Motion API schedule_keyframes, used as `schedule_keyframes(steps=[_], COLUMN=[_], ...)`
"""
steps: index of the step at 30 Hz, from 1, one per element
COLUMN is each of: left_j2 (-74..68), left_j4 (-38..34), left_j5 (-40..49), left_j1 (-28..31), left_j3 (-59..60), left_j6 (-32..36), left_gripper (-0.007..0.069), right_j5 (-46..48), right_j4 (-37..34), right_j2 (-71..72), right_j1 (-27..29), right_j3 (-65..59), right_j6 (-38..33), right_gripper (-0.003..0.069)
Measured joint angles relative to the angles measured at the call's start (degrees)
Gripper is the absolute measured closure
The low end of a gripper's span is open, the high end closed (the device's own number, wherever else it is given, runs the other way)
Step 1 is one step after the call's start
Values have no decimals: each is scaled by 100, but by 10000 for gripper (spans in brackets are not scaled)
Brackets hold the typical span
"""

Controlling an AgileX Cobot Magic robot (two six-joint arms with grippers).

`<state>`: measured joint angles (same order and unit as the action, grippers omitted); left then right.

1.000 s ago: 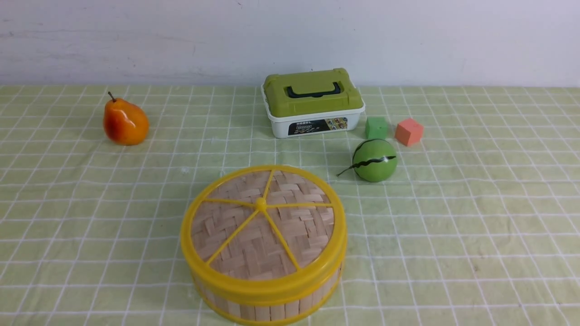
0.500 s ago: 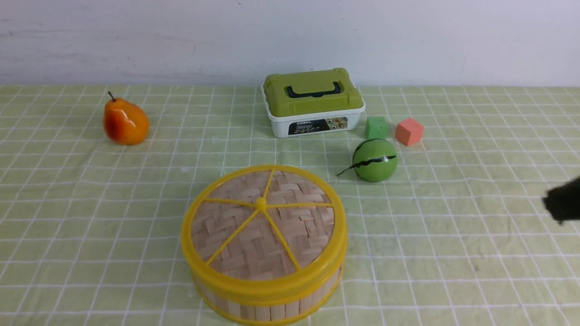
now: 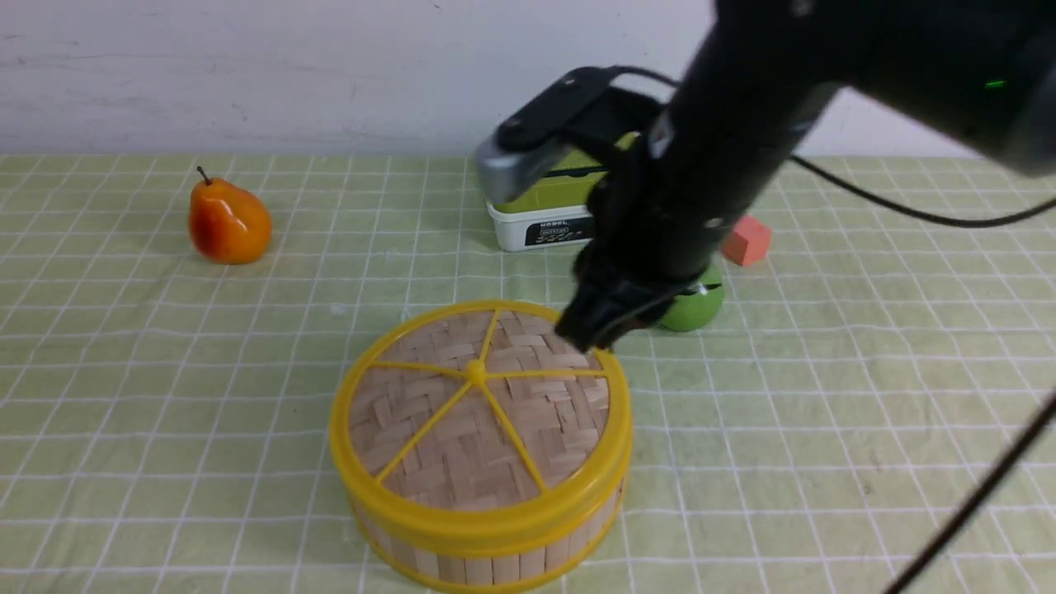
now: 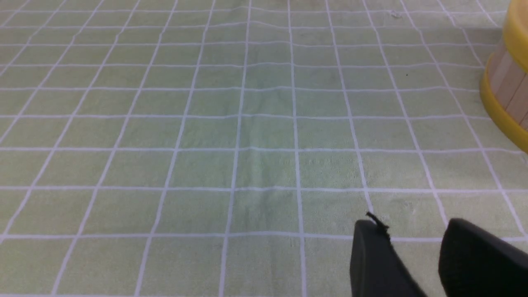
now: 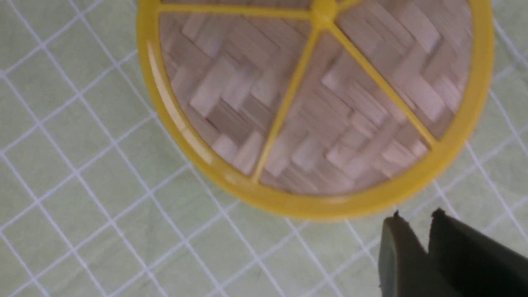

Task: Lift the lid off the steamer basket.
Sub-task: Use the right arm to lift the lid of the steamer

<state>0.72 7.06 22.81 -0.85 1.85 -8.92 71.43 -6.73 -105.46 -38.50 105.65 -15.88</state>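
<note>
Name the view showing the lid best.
Front view: nearly the whole lid sits on the steamer basket, its far edge partly behind the right hand. Right wrist view crops its blurred top; left wrist view catches only the basket's side.

Steamer basket [image 3: 495, 554] sits mid-width by the near edge of the surface [image 3: 825, 412], with the lid [image 3: 462, 429] on top of it. The box [image 3: 536, 231] is behind it, toward the far edge. The pear [image 3: 228, 224] is toward the far-left corner. The ball [image 3: 700, 308] is behind-right of the basket, and the cube [image 3: 747, 240] is behind-right of the ball. Right end effector [image 3: 590, 332] is at the lid's far-right rim; can't tell if it touches. Left end effector [image 4: 412, 243] is over bare surface, beside the basket.
</note>
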Motion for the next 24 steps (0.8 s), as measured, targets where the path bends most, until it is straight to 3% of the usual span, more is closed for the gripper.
schedule_keyframes(steps=[6,11,16,21,22,24], left_j2=[0,0,0,0,0,0], left_j4=[0,0,0,0,0,0], left_j5=[0,0,0,0,0,0], left_j1=[0,0,0,0,0,0], left_j3=[0,0,0,0,0,0], left_j6=[0,0,0,0,0,0], left_gripper=[386,386,386,386,386,386], right_j5=[-6,-156,-384,-445,-423,-418], right_j4=[209,209,224,182,126,126], right_j2=[-1284,-1708,-1944,-2064,-2077,-2077], right_j1=[-368,-376,-376,-376,-376,-376], right_j3=[1296,1517,1517,1517,1517,1524], right_j6=[202,345,371,383,383,378], right_gripper=[278,200,251,370,442,489])
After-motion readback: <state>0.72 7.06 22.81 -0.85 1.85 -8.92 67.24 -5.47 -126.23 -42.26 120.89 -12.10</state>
